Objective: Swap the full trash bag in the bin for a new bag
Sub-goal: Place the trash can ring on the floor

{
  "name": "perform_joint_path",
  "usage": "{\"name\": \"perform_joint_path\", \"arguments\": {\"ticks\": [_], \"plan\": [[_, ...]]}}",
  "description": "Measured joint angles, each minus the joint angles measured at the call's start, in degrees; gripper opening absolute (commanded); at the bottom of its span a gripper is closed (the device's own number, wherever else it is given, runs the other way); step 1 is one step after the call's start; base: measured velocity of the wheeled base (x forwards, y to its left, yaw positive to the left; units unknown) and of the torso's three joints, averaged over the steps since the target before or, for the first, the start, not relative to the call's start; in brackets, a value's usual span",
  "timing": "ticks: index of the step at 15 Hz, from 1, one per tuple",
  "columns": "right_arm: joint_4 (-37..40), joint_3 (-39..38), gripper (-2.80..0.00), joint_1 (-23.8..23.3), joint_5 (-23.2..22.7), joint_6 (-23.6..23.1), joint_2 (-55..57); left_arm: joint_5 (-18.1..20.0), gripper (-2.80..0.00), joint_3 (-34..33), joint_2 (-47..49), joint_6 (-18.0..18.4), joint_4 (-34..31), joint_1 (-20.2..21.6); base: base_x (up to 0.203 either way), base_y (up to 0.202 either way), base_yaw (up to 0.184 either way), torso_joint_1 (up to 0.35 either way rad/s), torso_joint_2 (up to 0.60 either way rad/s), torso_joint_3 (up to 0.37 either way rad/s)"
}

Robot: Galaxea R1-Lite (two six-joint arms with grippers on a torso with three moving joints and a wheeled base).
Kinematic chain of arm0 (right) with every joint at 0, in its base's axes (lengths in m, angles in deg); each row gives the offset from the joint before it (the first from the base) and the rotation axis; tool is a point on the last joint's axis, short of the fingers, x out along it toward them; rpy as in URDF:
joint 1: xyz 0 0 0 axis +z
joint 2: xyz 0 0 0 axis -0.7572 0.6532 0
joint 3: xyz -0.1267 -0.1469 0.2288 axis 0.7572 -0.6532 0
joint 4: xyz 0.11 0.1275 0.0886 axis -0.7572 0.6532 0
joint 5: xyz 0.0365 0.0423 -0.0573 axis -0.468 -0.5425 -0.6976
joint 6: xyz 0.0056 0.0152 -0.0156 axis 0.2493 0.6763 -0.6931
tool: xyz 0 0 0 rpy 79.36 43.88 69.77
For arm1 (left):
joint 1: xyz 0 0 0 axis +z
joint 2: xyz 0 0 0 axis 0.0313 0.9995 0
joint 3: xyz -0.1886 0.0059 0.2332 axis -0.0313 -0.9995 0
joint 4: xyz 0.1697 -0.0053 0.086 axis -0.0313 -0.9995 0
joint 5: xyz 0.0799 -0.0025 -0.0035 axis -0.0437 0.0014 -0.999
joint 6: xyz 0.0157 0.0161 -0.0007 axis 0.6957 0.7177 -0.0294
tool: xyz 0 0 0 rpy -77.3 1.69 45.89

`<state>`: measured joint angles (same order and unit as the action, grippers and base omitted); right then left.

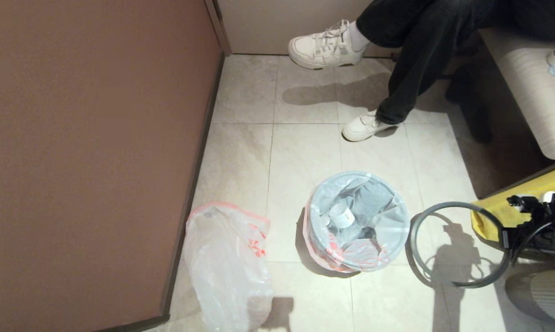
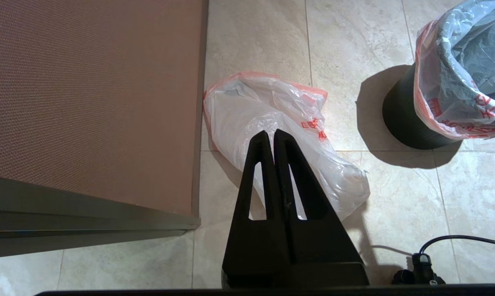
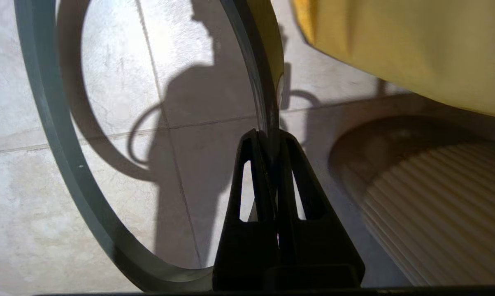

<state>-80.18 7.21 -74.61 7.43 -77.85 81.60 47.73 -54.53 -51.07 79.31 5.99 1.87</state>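
The bin point(image 2: 403, 119) stands mid-floor, a small dark tub lined with the full trash bag point(image 1: 358, 221); white cup shapes show inside, and its pink-edged film point(image 2: 457, 82) folds over the tub's top. The bin's grey hoop point(image 1: 413, 242) is off the tub and hangs to its right above the floor. My right gripper point(image 3: 270, 137) is shut on the hoop's right side point(image 3: 41, 102). The new bag point(image 1: 229, 263) lies crumpled on the tiles by the brown wall. My left gripper point(image 2: 270, 135) hovers over the new bag point(image 2: 263, 111), shut and holding nothing.
A brown wall panel point(image 1: 88, 138) closes the left side. A seated person's legs and white shoes point(image 1: 362, 127) are beyond the bin. A yellow cloth point(image 1: 526, 203) and a ribbed pale object point(image 1: 549, 295) crowd the right, beside a bench point(image 1: 531, 83).
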Motion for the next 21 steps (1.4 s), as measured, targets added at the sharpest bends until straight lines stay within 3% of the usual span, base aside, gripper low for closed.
{"name": "perform_joint_path", "arguments": {"ticks": [1, 6, 11, 12, 13, 18, 21], "plan": [[-0.05, 2.04, 0.00, 1.24, -0.36, 0.08, 3.15, -0.02, -2.80, 0.00, 0.00, 0.02, 0.01, 0.00, 0.000, 0.000, 0.000, 0.000, 0.00, 0.000], [0.58, 6.31, 0.00, 3.62, -0.29, 2.31, 9.57, -0.05, -2.80, 0.00, 0.00, 0.00, 0.02, 0.00, 0.000, 0.000, 0.000, 0.000, 0.00, 0.000], [12.46, -0.33, 0.00, 1.95, -2.43, 5.64, -3.91, 0.01, -2.80, 0.00, 0.00, 0.02, 0.02, 0.00, 0.000, 0.000, 0.000, 0.000, 0.00, 0.000], [15.82, -2.71, -1.26, 1.70, -2.99, 6.78, -7.66, -0.02, -2.80, 0.00, 0.00, 0.00, 0.02, 0.00, 0.000, 0.000, 0.000, 0.000, 0.00, 0.000], [18.55, -5.59, -2.80, 1.50, -3.34, 7.80, -11.64, 0.00, -2.80, 0.00, 0.00, 0.00, 0.02, 0.00, 0.000, 0.000, 0.000, 0.000, 0.00, 0.000], [23.96, -20.04, -2.80, 1.35, -5.70, 14.16, -28.95, 0.00, -2.80, 0.00, 0.00, 0.02, 0.00, 0.00, 0.000, 0.000, 0.000, 0.000, 0.00, 0.000], [26.30, -21.10, -2.80, 3.66, -6.67, 20.18, -32.85, -0.02, -2.80, 0.00, 0.00, 0.02, 0.01, 0.00, 0.000, 0.000, 0.000, 0.000, 0.00, 0.000]]}}
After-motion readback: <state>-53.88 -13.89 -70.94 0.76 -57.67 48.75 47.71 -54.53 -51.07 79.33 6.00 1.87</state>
